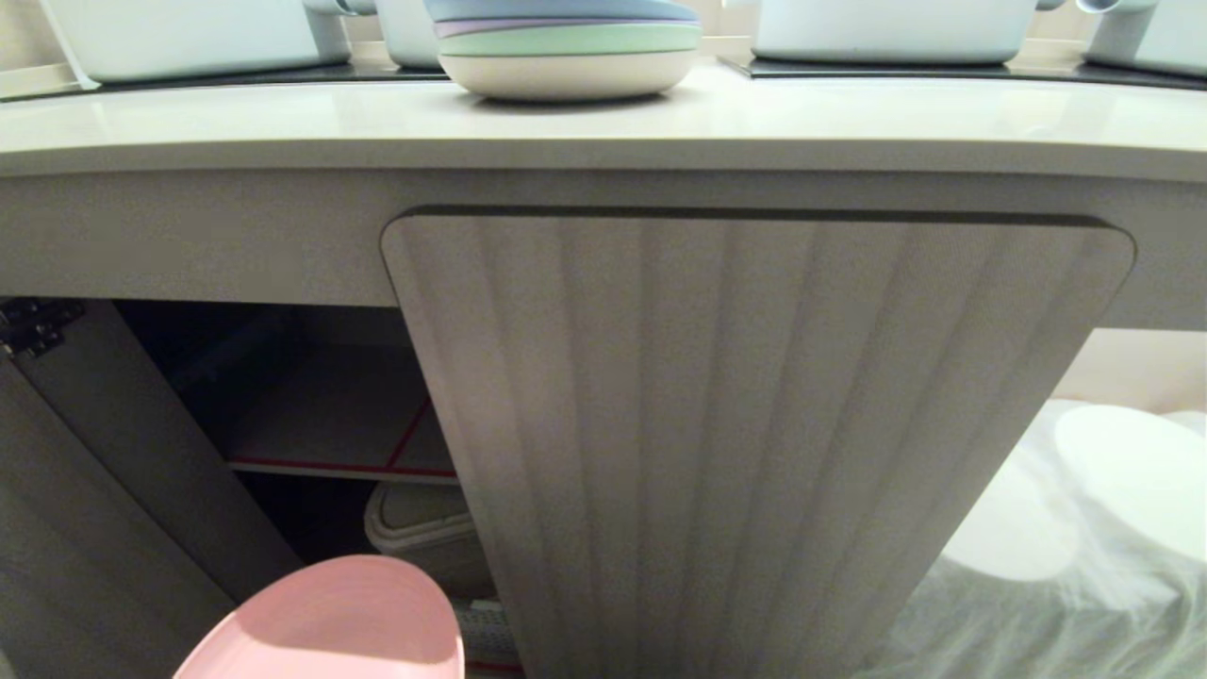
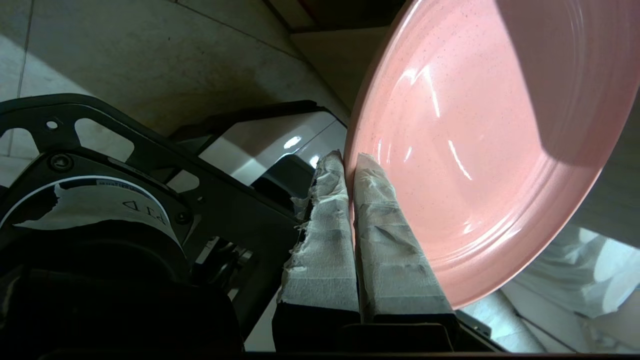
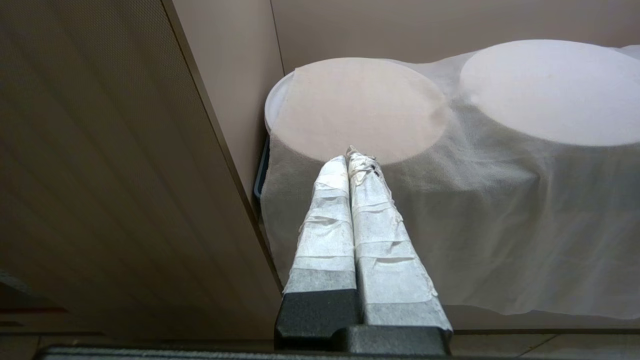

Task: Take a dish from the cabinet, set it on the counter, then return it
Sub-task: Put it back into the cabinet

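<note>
The pink dish [image 1: 335,622] hangs low in front of the open left side of the cabinet [image 1: 311,405], below the counter [image 1: 603,118]. In the left wrist view the dish [image 2: 480,150] stands tilted on edge, and my left gripper [image 2: 351,159] is shut on its rim, one taped finger on each face. The left arm itself is outside the head view. My right gripper [image 3: 351,156] is shut and empty, parked beside the closed fluted cabinet door [image 3: 100,175].
A stack of plates and bowls topped by a blue one [image 1: 566,42] sits on the counter between white pots [image 1: 896,28]. The fluted door [image 1: 754,443] is closed. A white container [image 1: 420,528] lies under the red-edged shelf [image 1: 339,467]. Cloth-covered round bins [image 1: 1122,490] stand at right.
</note>
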`<state>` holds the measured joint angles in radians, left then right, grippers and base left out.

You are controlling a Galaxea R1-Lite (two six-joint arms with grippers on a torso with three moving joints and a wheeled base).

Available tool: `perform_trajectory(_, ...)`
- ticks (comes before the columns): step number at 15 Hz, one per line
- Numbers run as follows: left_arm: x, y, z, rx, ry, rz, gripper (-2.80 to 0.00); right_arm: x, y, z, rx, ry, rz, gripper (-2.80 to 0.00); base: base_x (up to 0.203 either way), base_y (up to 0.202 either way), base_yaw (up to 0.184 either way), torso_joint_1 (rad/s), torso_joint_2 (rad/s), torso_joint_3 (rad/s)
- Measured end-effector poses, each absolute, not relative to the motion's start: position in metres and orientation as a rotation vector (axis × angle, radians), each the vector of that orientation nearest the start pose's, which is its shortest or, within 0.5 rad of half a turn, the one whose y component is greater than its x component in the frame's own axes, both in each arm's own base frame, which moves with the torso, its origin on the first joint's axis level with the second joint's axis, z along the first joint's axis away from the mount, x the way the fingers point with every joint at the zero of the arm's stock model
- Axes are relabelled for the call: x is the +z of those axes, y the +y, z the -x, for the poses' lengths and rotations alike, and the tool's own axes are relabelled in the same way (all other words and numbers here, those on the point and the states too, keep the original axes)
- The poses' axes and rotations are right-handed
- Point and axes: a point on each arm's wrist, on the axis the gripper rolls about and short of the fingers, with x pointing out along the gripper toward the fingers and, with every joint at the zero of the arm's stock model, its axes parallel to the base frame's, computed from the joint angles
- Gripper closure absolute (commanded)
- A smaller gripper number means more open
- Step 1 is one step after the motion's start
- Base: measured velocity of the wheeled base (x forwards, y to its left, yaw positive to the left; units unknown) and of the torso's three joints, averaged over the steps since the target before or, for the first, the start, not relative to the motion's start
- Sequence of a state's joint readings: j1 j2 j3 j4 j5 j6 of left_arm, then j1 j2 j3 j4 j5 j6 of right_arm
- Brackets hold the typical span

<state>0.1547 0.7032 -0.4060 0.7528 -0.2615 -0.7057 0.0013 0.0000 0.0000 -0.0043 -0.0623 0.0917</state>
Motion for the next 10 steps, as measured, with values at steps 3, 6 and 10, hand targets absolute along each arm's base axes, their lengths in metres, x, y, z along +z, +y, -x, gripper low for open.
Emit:
perform_trajectory(3,0.1272,-0.0039,-0.012,0.302,1.022,0.898,0.0,0.0759,-0.0014,0.0228,-0.061,-0.007,-0.092,0.0,0.0,0.0,0.0,0.0,0.0,0.0)
perform_trajectory(6,0.1285,-0.0037,-0.0117,0.333,1.017,0.928,0.0,0.0759,-0.0014,0.0228,-0.061,-0.007,-0.092,0.0,0.0,0.0,0.0,0.0,0.0,0.0)
perform_trajectory(10,0.1298,-0.0026,-0.0131,0.39,0.984,0.955,0.0,0.0759,-0.0014,0.0228,-0.061,-0.007,-0.091,0.0,0.0,0.0,0.0,0.0,0.0,0.0)
